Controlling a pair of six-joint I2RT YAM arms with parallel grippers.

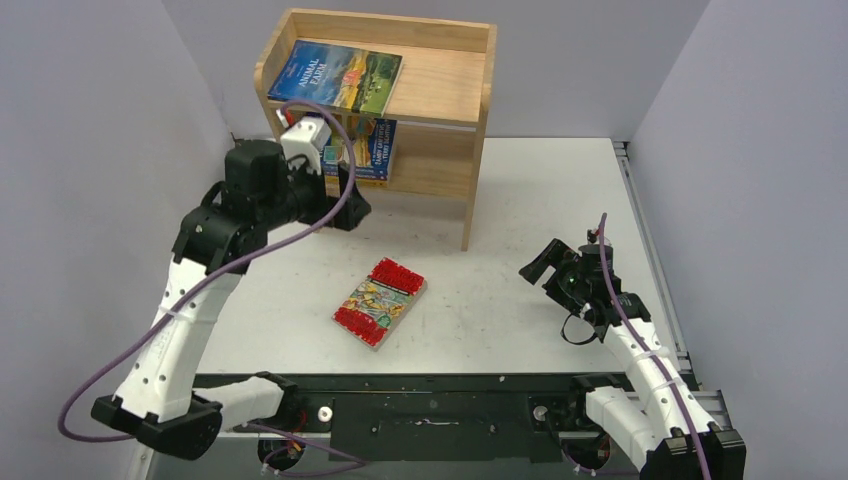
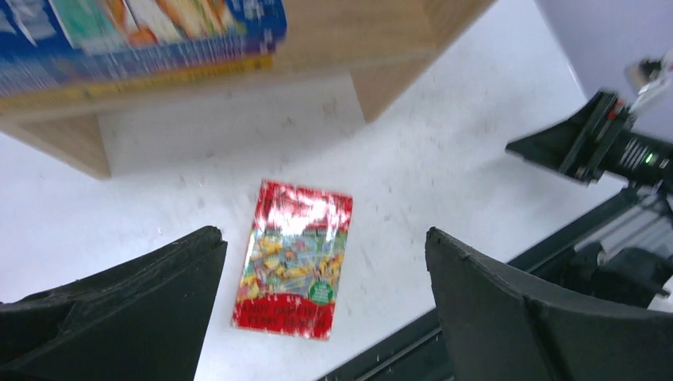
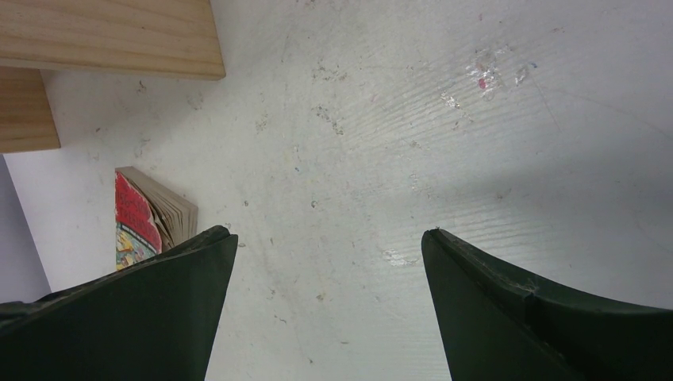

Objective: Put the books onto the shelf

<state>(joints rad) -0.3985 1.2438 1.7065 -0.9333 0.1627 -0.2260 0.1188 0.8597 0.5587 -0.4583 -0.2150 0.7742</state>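
One red book (image 1: pixel 380 301) lies mid worktop (image 1: pixel 520 200); left hand (image 1: pixel 352 200) and right hand (image 1: pixel 540 265) both gape empty. Best descend squarely, pinching its edge.

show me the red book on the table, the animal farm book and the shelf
red book (image 1: pixel 380 302): top view, middle of its cover
animal farm book (image 1: pixel 335 77): top view, middle of its cover
shelf (image 1: pixel 478 160): top view, on its right side panel

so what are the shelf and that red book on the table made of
The shelf looks like light unpainted wood with a matte finish and visible grain. The red book is probably a paperback: its paper pages fan at the edge, and glare suggests a glossy cover.
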